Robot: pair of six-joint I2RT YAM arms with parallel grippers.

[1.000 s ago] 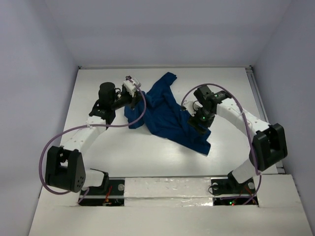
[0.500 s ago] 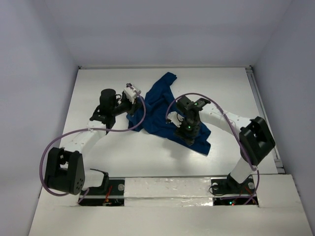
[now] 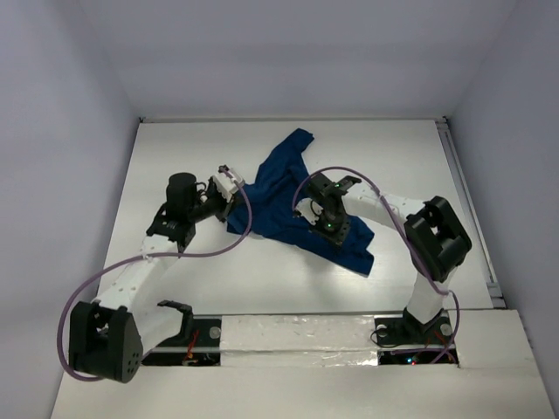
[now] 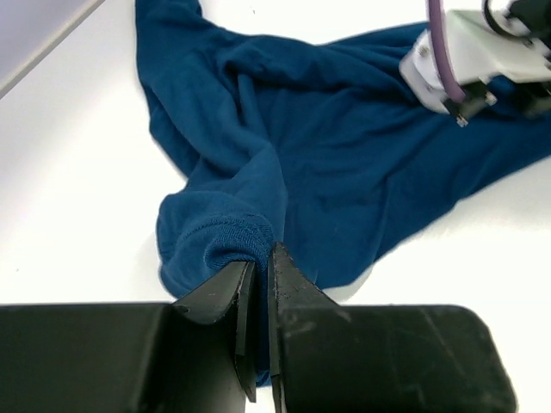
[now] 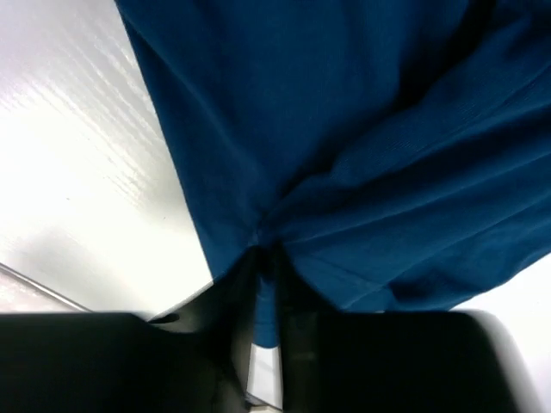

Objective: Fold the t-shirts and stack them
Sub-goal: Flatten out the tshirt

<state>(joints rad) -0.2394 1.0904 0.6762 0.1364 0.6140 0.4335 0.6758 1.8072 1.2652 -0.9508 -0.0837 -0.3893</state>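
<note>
Table (image 3: 397, 157): R hand (image 5: 265, 258) low on t-shirt (image 3: 279, 179)

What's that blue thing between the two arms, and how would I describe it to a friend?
Start at the white table. Near its middle lies the t-shirt, crumpled. It is the only dark blue, soft thing there, pinched by the left claw and the right claw.
</note>
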